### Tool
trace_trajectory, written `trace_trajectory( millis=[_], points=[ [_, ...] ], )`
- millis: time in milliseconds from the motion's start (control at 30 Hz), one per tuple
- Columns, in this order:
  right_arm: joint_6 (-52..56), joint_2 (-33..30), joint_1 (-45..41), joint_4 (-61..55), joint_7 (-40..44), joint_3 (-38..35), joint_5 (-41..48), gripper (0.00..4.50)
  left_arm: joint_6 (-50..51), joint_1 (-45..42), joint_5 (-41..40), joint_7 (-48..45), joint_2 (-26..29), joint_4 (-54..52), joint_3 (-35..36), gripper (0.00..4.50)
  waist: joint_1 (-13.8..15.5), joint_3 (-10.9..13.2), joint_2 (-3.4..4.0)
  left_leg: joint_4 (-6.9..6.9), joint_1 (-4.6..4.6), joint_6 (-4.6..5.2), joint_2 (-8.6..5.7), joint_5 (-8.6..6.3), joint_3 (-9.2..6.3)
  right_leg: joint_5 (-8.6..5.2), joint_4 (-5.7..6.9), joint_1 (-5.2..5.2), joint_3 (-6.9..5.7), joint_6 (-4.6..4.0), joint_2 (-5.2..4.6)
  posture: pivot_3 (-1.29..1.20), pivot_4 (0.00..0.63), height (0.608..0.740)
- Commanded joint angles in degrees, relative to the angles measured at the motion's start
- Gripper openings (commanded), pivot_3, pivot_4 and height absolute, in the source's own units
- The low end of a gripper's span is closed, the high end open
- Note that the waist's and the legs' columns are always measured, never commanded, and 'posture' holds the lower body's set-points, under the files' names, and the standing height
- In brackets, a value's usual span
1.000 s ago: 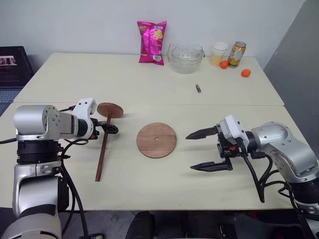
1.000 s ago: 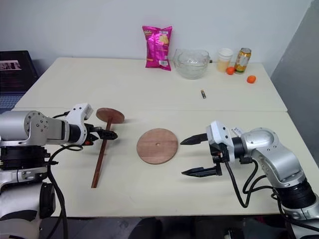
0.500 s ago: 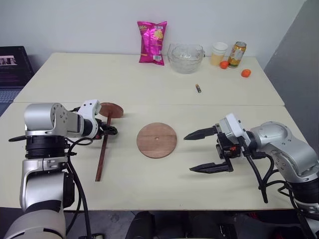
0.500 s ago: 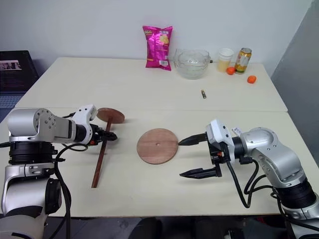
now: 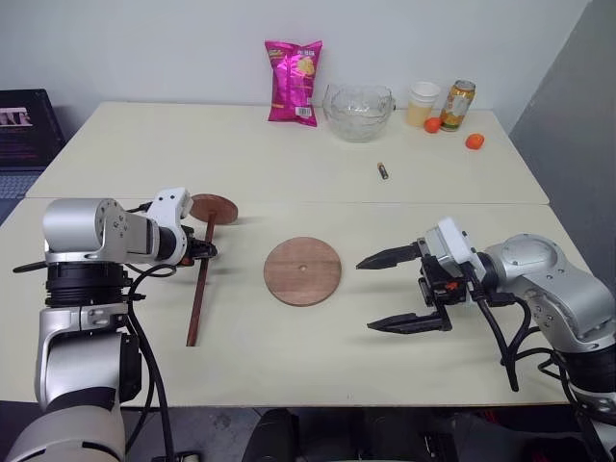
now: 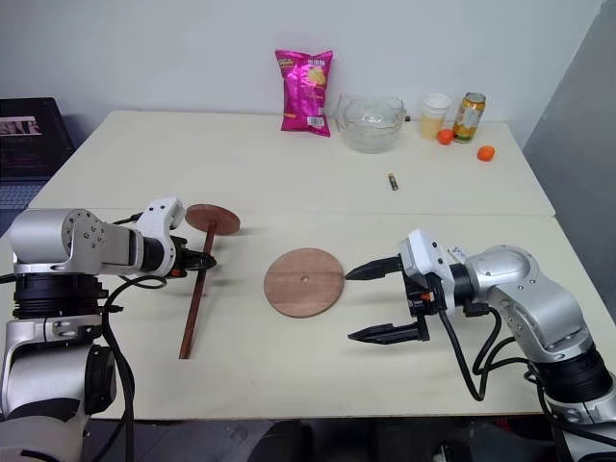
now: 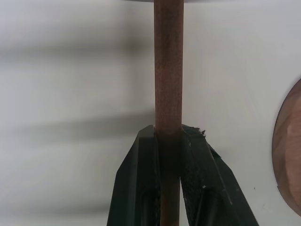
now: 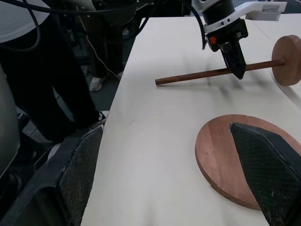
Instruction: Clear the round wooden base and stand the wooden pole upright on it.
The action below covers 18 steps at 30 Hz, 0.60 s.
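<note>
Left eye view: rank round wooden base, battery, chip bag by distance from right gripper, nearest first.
From the right gripper:
1. Round wooden base, just to its left, mid-table.
2. Battery, farther back, mid-table.
3. Chip bag, at the table's far edge.

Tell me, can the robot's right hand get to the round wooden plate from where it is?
Probably yes. The right hand hangs open just beside the round wooden plate, with only bare table between them.

The wooden pole [image 7: 168, 70] and round wooden base [image 5: 302, 270] look matt, probably unvarnished; the table [image 5: 289, 164] smooth.
</note>
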Motion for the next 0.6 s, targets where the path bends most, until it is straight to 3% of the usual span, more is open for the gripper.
trace_trajectory(
  millis=[33, 233, 400, 600],
  points=[
    [-0.6, -0.9, -0.9, -0.7, -0.4, -3.0, 0.8, 4.50, -7.9, -0.1, -0.9, -2.2, 1.7, -9.3, 1.5, 0.24, 0.0, 0.0, 0.00, 0.00, -0.01, -0.01, 0.01, 0.00, 0.00, 0.00, 0.00, -0.01, 0.01, 0.00, 0.00, 0.00, 0.150, 0.740],
    [-0.5, -1.3, -0.8, -0.3, -2.1, -5.9, 1.0, 4.50, -25.0, 5.2, -6.6, -13.4, 0.1, -22.3, 3.5, 0.24, 0.1, 0.0, 0.00, 0.00, -0.01, -0.03, -0.01, 0.01, 0.08, 0.00, -0.07, 0.02, 0.05, 0.00, -0.04, 0.00, 0.150, 0.740],
    [0.1, -1.5, 0.5, -1.8, -4.7, -8.2, 1.5, 4.50, -40.9, 7.3, -6.9, -16.7, -3.7, -27.6, 3.7, 0.24, 0.2, 0.0, 0.00, 0.00, 0.00, -0.03, 0.00, 0.01, 0.09, 0.01, -0.05, 0.02, 0.05, -0.01, -0.03, 0.00, 0.150, 0.740],
    [1.3, -0.9, 2.5, -5.1, -9.5, -9.6, 2.4, 4.50, -49.3, 12.8, -8.5, -17.9, -8.4, -33.0, 2.7, 0.24, 0.0, 0.0, 0.00, -0.01, 0.02, -0.01, 0.00, 0.00, 0.17, 0.02, -0.08, 0.03, 0.14, 0.02, -0.03, 0.00, 0.150, 0.740]
  ],
)
